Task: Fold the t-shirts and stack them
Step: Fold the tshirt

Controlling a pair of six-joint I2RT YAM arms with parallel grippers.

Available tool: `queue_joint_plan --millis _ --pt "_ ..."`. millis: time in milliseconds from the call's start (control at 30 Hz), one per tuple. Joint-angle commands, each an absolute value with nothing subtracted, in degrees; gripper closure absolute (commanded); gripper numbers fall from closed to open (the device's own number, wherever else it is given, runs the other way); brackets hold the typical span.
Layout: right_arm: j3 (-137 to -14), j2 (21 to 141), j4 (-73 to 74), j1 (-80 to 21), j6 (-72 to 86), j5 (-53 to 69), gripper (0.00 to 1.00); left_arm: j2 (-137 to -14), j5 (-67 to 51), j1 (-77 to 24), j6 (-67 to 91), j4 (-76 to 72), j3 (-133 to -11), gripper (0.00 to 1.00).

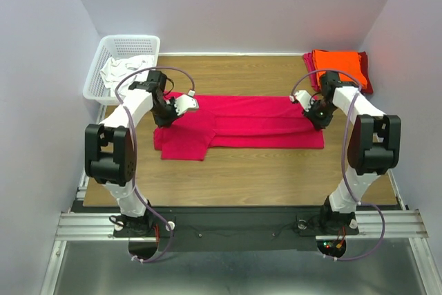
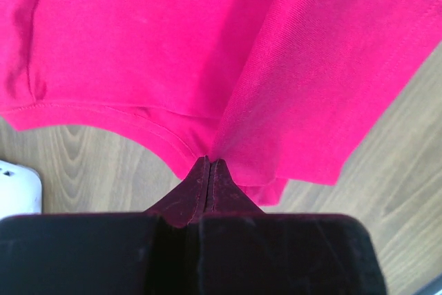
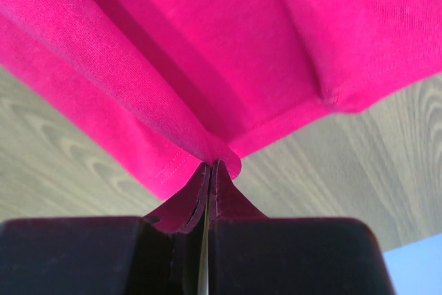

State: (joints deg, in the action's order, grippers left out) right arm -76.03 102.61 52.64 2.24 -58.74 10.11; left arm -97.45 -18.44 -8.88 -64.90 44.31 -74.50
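The pinkish-red t-shirt (image 1: 255, 122) lies stretched across the middle of the wooden table, partly folded along its length. My left gripper (image 1: 166, 117) is shut on the shirt's left end; in the left wrist view the cloth (image 2: 207, 53) is pinched at my gripper (image 2: 209, 162). My right gripper (image 1: 319, 119) is shut on the shirt's right end; in the right wrist view the cloth (image 3: 207, 67) bunches at my gripper (image 3: 211, 165). The orange t-shirt (image 1: 338, 65) lies folded on the darker red t-shirt (image 1: 367, 81) at the back right corner.
A white plastic basket (image 1: 103, 81) with white cloth in it stands at the back left corner, close behind my left arm. The table (image 1: 262, 177) is bare wood in front of the shirt. White walls enclose the back and sides.
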Motion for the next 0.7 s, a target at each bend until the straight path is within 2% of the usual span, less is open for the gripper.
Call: queue_joint_plan --millis 0,433,500,533,567,633,667 --pt "-79.19 104.59 51.77 2.9 -59.24 10.46 0.99 -99.31 -19.51 -7.91 -66.01 44.38 -79.01 1.0" --pt "-84.19 110.47 50.71 3.52 -58.45 10.99 0.98 -105.9 -19.78 -6.94 -65.57 42.98 -83.58 1.0" --pt "-84.81 111.09 50.36 3.52 -57.84 10.81 0.93 -106.7 -19.43 -6.77 -64.78 42.1 -83.67 1.0" --pt "-84.99 111.44 50.27 3.52 -57.4 10.55 0.82 -106.79 -19.34 -6.42 -64.43 41.32 -83.76 0.98" --pt "-85.16 111.53 50.19 3.52 -56.96 10.37 0.76 -106.87 -19.34 -6.33 -63.99 41.05 -84.02 0.86" --pt "-85.95 111.01 50.27 4.04 -55.29 10.37 0.63 -106.53 -19.68 -5.46 -62.15 40.78 -84.55 0.75" --pt "-86.39 110.57 50.27 4.48 -54.41 10.72 0.6 -105.48 -20.3 -4.93 -61.62 41.04 -84.81 0.69"
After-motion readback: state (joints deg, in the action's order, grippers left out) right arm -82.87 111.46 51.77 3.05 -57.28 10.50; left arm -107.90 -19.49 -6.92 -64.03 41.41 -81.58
